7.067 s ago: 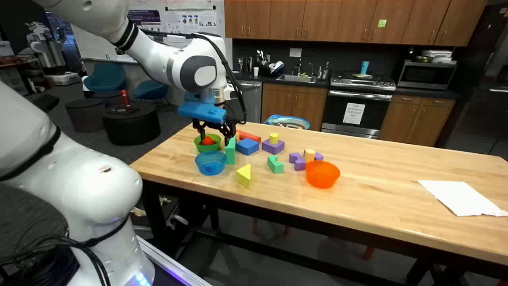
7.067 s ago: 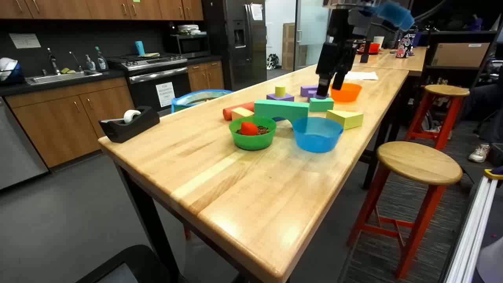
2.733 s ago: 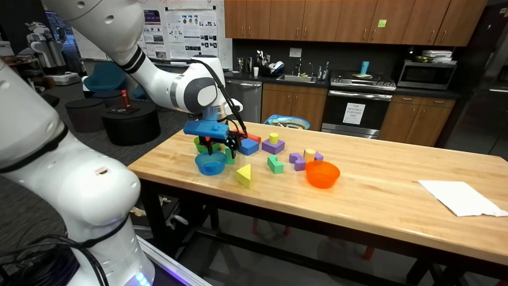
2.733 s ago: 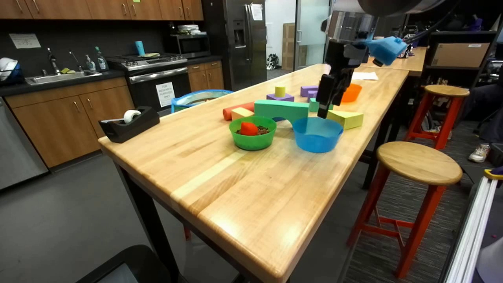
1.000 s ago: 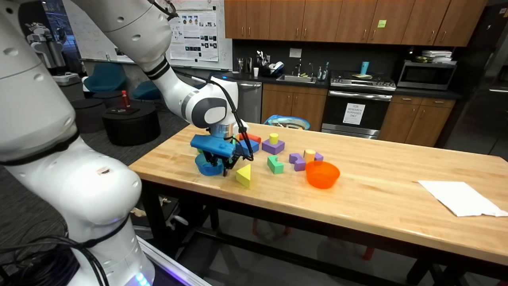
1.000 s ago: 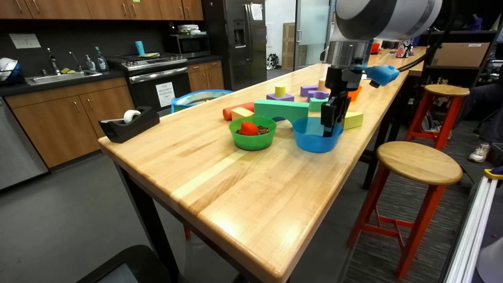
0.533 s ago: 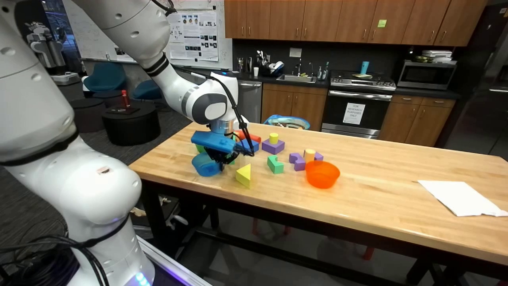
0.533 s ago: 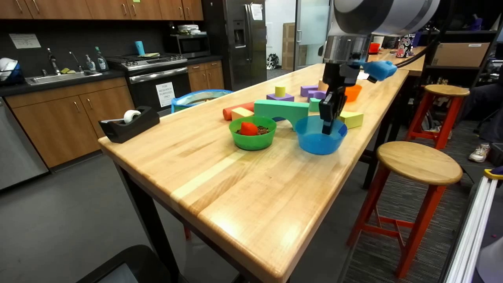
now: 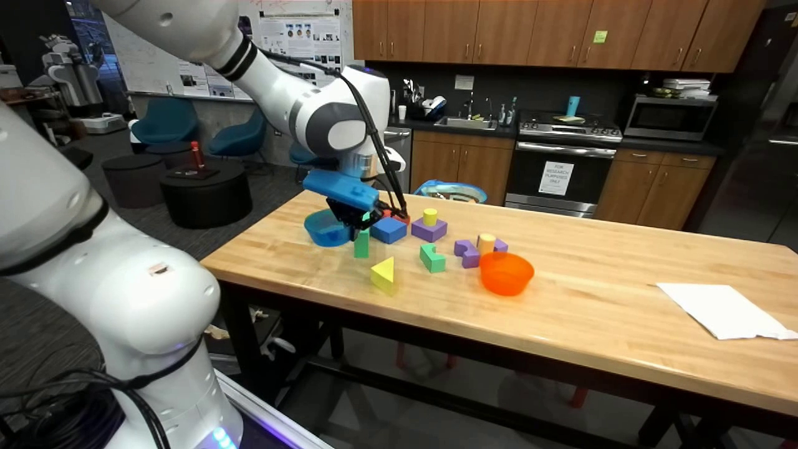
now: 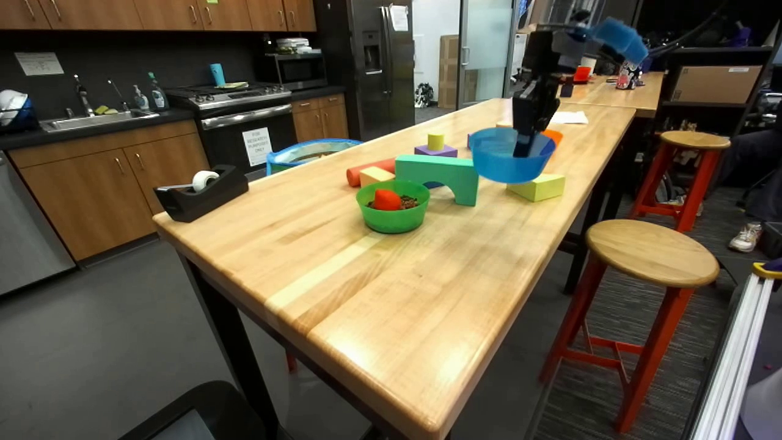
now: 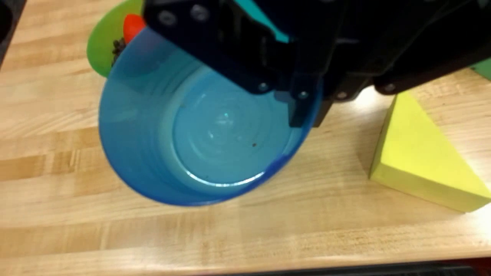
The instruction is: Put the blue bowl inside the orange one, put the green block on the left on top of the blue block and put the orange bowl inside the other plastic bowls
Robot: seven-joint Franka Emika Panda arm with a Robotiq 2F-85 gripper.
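Note:
My gripper [image 11: 311, 115] is shut on the near rim of the blue bowl [image 11: 226, 126], one finger inside its wall and one outside. In both exterior views the blue bowl [image 10: 507, 165] hangs above the table. The orange bowl [image 9: 506, 274] rests apart on the table, to the right in that view. A green bowl [image 10: 394, 220] holds a red lump and dark bits. Left of a smaller notched green block [image 9: 432, 259] stands the arched green block [image 9: 361, 245]. Just behind it lies the blue block [image 9: 388, 230].
A yellow wedge [image 9: 383, 275] lies near the table's front edge. Around the blocks are a purple block [image 9: 429, 230] with a yellow cylinder on top, more purple pieces [image 9: 467, 252] and a red cylinder [image 10: 391, 165]. A tape dispenser [image 10: 201, 192] stands at one table edge.
A second ago the fingers stood apart at the blue bowl's rim while it sat on the table. They have closed on it, and bowl and gripper have risen.

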